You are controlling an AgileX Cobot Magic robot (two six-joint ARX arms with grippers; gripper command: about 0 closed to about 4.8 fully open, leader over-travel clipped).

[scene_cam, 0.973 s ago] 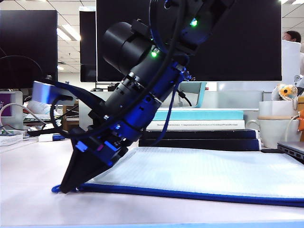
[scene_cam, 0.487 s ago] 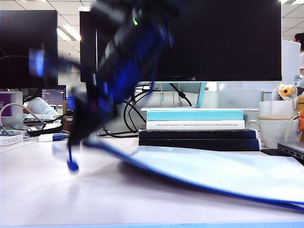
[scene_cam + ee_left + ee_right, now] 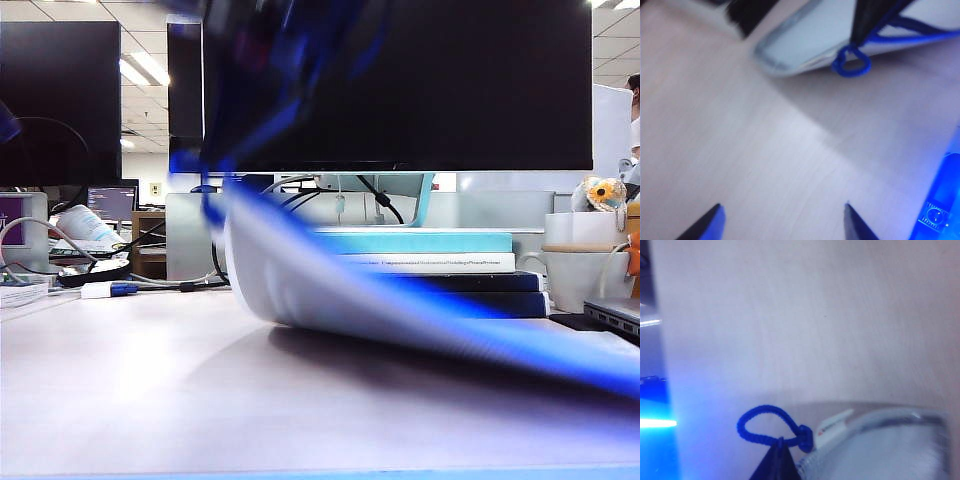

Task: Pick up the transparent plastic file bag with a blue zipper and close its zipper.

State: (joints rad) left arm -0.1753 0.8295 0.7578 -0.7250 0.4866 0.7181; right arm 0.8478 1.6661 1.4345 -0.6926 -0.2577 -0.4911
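Observation:
The transparent plastic file bag (image 3: pixel 290 275) hangs lifted at its left corner and curls down to the table on the right, blurred by motion. The blue zipper (image 3: pixel 470 312) runs along its near edge. My right gripper (image 3: pixel 780 444) is shut on the zipper's blue cord loop (image 3: pixel 765 426), with the bag's corner (image 3: pixel 890 452) just beside it. The left wrist view shows the same loop (image 3: pixel 852 62) pinched by the right gripper's dark fingers (image 3: pixel 867 20). My left gripper (image 3: pixel 784 220) is open over bare table, apart from the bag (image 3: pixel 810 40).
A stack of teal, white and black books (image 3: pixel 415 262) lies behind the bag under a large dark monitor (image 3: pixel 420 80). A white mug (image 3: pixel 585 275) and a laptop corner (image 3: pixel 615 318) sit at the right. Cables (image 3: pixel 150 285) trail at the back left.
The arm that pressed on the bag's left corner has swung up. It pulled that corner off the table, and the flat bag now curls upward.

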